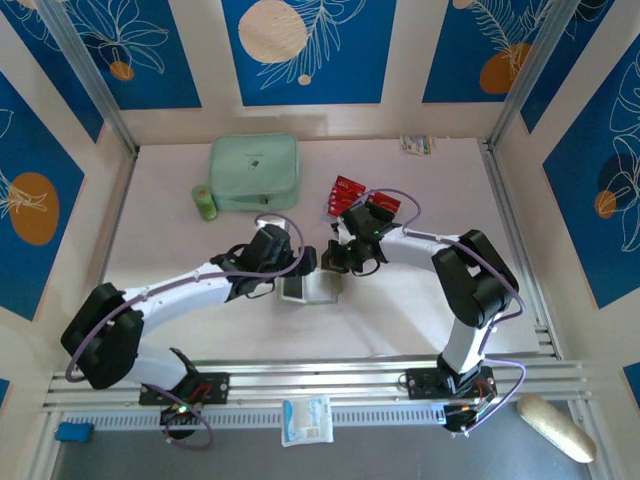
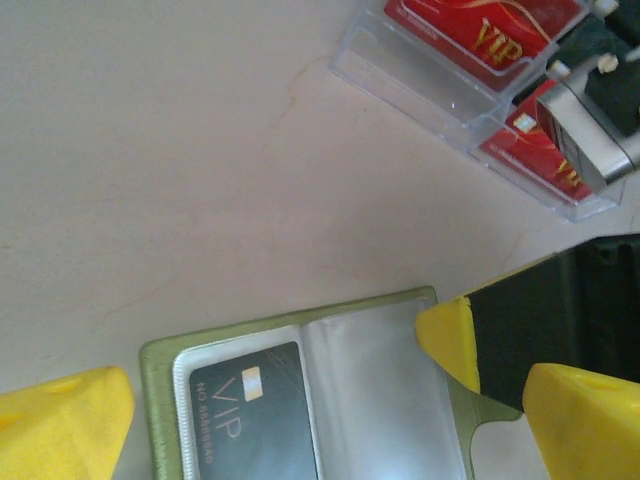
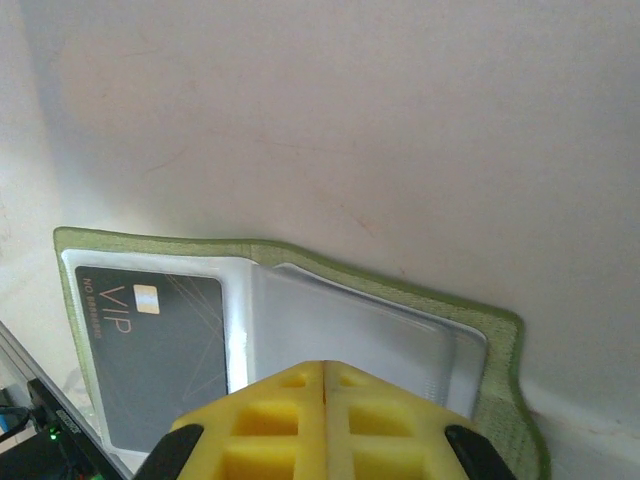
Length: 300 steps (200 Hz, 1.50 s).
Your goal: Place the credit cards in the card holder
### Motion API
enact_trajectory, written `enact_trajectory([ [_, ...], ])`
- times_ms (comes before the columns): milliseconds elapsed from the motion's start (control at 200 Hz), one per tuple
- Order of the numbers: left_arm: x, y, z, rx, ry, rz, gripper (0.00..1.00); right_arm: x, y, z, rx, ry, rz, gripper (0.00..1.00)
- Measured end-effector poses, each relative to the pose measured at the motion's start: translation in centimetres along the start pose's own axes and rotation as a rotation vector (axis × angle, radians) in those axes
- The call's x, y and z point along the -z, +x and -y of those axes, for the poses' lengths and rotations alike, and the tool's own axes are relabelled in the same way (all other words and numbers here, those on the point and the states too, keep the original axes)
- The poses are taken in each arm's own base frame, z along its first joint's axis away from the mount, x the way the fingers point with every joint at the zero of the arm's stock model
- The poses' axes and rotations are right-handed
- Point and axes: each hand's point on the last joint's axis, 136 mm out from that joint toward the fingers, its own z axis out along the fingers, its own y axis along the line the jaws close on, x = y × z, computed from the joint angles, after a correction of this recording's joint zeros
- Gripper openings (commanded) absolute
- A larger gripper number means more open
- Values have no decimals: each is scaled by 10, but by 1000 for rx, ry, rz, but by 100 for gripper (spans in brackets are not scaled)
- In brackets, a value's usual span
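Hovering the left gripper [image 2: 320, 425] over the card holder [image 2: 350, 350], lying open flat on the table [image 2: 150, 150] between the arms, fingers [image 2: 60, 425] spread wide either side. Pressing the right gripper [image 3: 325, 400] nearly together, pinching the card holder at the empty clear pocket. Spotting one black card [image 3: 150, 350] tucked in the neighbouring pocket, red cards [image 2: 480, 30] sitting in the clear tray [image 2: 400, 85] nearby.
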Motion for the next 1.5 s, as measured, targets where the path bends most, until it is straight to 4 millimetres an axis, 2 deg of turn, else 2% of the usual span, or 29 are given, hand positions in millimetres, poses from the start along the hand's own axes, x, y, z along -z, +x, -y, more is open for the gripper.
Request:
enact_trajectory([
  [295, -19, 30, -10, -75, -73, -89, 100, -1, 4, 4, 17, 14, -18, 1],
  [620, -31, 44, -19, -110, -108, -127, 100, -14, 13, 12, 12, 34, -59, 1],
  [935, -37, 59, -33, -121, -144, -158, 100, -20, 19, 4, 35, 18, -73, 0],
  [1205, -41, 65, -42, -127, -168, -155, 95, -22, 19, 1, 24, 2, -77, 1],
  [1260, -41, 64, -42, -127, -169, -153, 94, -22, 19, 1, 23, 2, -77, 3],
  [1500, -42, 64, -44, -126, -171, -140, 93, -16, 16, -3, 4, -7, -59, 27],
])
